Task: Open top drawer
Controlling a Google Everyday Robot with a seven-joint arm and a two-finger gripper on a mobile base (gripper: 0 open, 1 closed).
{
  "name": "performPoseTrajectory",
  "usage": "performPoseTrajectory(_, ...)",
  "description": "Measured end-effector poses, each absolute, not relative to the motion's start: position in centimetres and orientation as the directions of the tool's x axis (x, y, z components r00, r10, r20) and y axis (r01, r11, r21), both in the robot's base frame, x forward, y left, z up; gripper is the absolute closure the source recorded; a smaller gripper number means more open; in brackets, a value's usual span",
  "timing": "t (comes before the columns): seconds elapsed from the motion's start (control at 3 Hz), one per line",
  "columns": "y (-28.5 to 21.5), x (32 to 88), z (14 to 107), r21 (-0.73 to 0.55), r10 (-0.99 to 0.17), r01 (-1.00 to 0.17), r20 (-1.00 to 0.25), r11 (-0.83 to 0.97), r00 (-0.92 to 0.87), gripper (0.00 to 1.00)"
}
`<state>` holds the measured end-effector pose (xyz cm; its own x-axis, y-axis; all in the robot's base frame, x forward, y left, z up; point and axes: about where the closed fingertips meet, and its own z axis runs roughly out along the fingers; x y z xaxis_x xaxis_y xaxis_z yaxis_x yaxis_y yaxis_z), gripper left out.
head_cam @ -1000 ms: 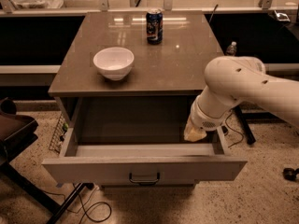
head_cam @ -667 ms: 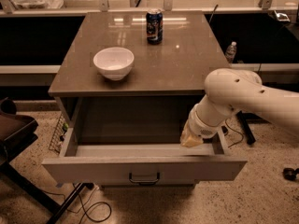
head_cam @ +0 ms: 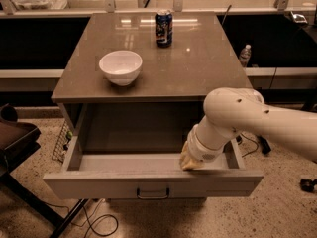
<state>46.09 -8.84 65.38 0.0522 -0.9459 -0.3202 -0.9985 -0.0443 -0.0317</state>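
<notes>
While the top drawer [head_cam: 213,184] juts toward camera, the claw [head_cam: 190,161] hangs inside.

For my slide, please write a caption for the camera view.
Top drawer open, hand inside at its front right; bowl and can on the table.

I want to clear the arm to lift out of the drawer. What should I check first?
1. top drawer pulled well out, inside showing: ok.
2. gripper inside the drawer, right of centre; it touches the front wall.
3. handle free, nothing on it: ok.
4. bowl and can upright on the tabletop, apart from the arm: ok.
5. Space under the arm inside the drawer is hidden: cannot tell.
</notes>
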Motion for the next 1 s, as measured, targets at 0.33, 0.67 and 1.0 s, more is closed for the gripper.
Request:
performPoseTrajectory(0.33,-7.2,42.6,66.6,-0.017,-0.947,-0.990,-0.291,-0.138,0.137,1.00)
performPoseTrajectory(0.67,-5.7,39.1,67.6,0.012,-0.926,-0.969,-0.298,-0.246,0.231,1.00)
performPoseTrajectory(1.0,-4.1,36.7,68.1,0.046,-0.890,-0.933,-0.322,-0.357,0.324,1.00)
